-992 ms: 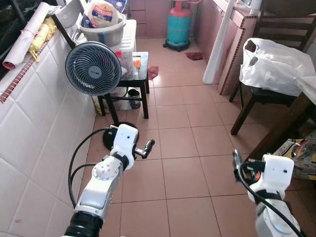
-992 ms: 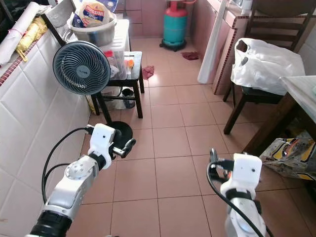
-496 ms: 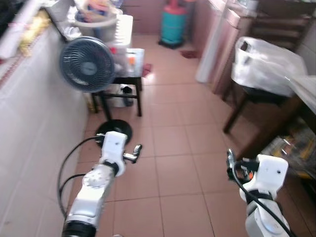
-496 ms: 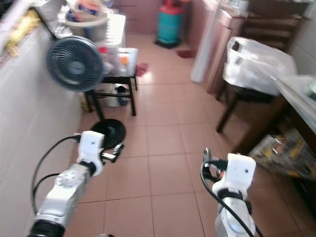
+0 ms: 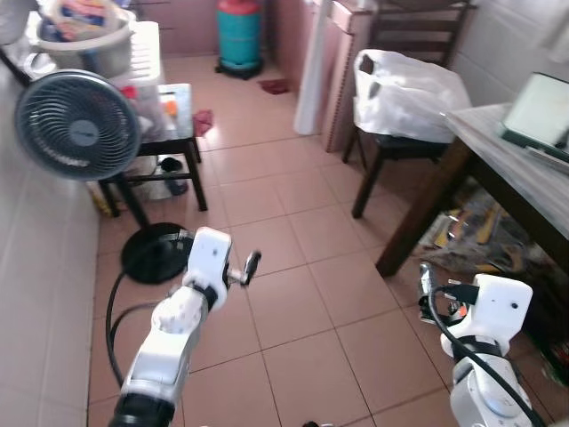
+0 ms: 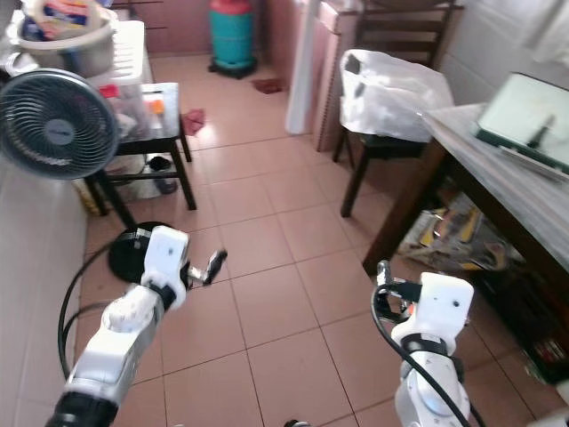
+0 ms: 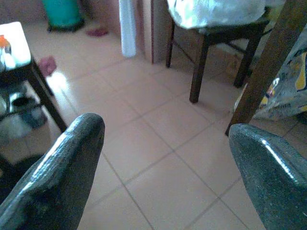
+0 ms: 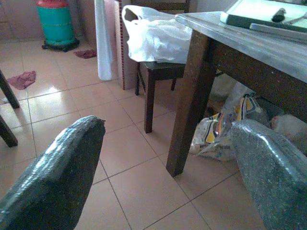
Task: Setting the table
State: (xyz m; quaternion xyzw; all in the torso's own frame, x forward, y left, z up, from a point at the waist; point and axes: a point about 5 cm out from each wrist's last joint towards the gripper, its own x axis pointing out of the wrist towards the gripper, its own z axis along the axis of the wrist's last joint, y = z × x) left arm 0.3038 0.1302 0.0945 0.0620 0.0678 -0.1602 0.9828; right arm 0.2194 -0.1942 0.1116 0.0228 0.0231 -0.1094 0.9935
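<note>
Left gripper [image 5: 252, 264] raised over tiled floor [image 5: 293, 222], fingers spread wide, nothing between them. Right gripper [image 6: 382, 274] likewise held above floor, fingers parted, empty. Table [image 6: 498, 191] at 2 o'clock from right gripper, green tray [image 6: 524, 120] on top, dark object inside, too small to tell. Chair [image 5: 391, 151] at 12 o'clock carries white plastic bag [image 5: 404, 84]. At 10 o'clock, fan [image 5: 76, 124], small black table [image 5: 169, 147]; grey basin [image 5: 84, 49] behind holds printed packet [image 5: 82, 11]. Teal gas cylinder [image 5: 240, 36] far back.
</note>
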